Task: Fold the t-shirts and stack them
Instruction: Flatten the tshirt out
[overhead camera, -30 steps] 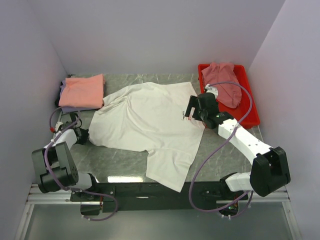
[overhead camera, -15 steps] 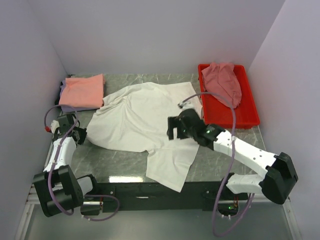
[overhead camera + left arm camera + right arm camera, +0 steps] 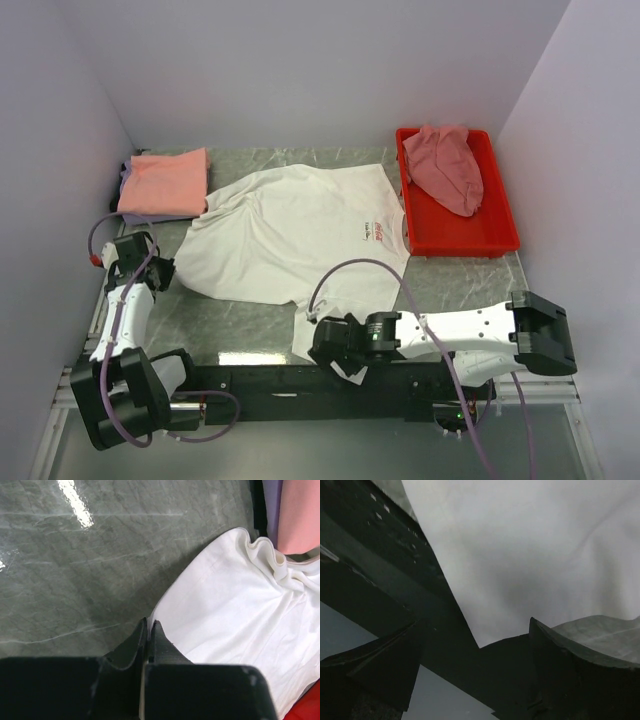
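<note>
Near edge of the surface (image 3: 460,285): my right arm (image 3: 470,330) lies low and reaches across toward the left. Right jaws are spread wide, nothing between them. The wrist view shows both fingers (image 3: 570,675) well apart, with the white tee (image 3: 535,545) just past them. They sit at the tee's near corner, which hangs over the surface edge.

Left arm (image 3: 125,310) is at the left side. Left jaws are pressed together, with the fingertips (image 3: 160,640) right at the tee's left edge (image 3: 240,605). Can't tell whether any cloth is caught between them.

White tee (image 3: 290,235) is spread over the middle of the surface, wrinkled, not folded. Small red logo (image 3: 375,230) faces up on its right part.

Salmon-orange tee (image 3: 165,180) is folded at the back left corner. It sits on a lavender tee (image 3: 124,186), of which only the edges show. The white tee's far left part bunches up against that stack.

Dusty-pink tee (image 3: 445,165) lies crumpled in the red tray (image 3: 505,215) at the back right, just beside the white tee's right edge.
</note>
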Motion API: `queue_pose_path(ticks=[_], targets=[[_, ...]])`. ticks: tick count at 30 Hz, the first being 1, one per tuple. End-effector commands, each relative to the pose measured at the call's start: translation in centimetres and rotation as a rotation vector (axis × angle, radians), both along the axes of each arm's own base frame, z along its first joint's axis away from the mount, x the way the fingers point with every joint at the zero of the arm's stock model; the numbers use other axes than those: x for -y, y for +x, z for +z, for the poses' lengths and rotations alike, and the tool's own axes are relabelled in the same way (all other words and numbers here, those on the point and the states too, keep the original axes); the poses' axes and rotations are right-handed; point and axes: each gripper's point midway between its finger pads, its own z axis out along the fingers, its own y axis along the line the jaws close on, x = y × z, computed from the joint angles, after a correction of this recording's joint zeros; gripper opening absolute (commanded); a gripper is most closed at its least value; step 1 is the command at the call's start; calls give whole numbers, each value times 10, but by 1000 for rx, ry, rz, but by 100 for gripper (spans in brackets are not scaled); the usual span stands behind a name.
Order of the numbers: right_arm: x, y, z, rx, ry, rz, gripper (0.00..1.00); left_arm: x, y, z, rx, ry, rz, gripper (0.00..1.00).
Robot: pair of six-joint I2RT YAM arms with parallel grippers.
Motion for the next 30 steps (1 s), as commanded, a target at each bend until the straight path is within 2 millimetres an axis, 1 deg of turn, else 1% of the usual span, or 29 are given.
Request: queue_pose_path(ticks=[1, 3, 7, 9, 15, 18, 21, 25, 27, 28, 29, 30], targets=[[4, -19, -9, -52, -31, 19, 88, 4, -2, 5, 28, 4, -21, 1], [3, -29, -11, -78, -30, 47, 88, 3, -2, 7, 33, 10, -16, 1], [13, -37, -22, -106, -64, 82, 87, 2, -3, 7, 31, 14, -9, 1], [15, -40, -27, -122, -78, 113, 86, 2, -3, 5, 25, 9, -10, 1], [21, -37, -38, -104, -131, 143, 81, 3, -4, 1, 9, 3, -10, 1], [22, -35, -41, -99, -155, 150, 74, 3, -5, 1, 9, 4, -7, 1], [28, -36, -46, -105, -192, 150, 62, 1, -6, 3, 4, 10, 7, 1], [34, -35, -49, -105, -229, 130, 37, 0, -6, 4, 5, 10, 11, 1], [35, -35, -51, -107, -232, 122, 26, 1, -6, 3, 4, 6, 8, 1], [36, -35, -51, -106, -233, 119, 11, 1, -4, 4, 11, 8, 6, 1], [36, -33, -51, -107, -232, 113, 2, 1, -4, 5, 13, 8, 2, 1], [37, -28, -49, -99, -232, 91, 0, 2, -3, 5, 17, 6, -1, 1]])
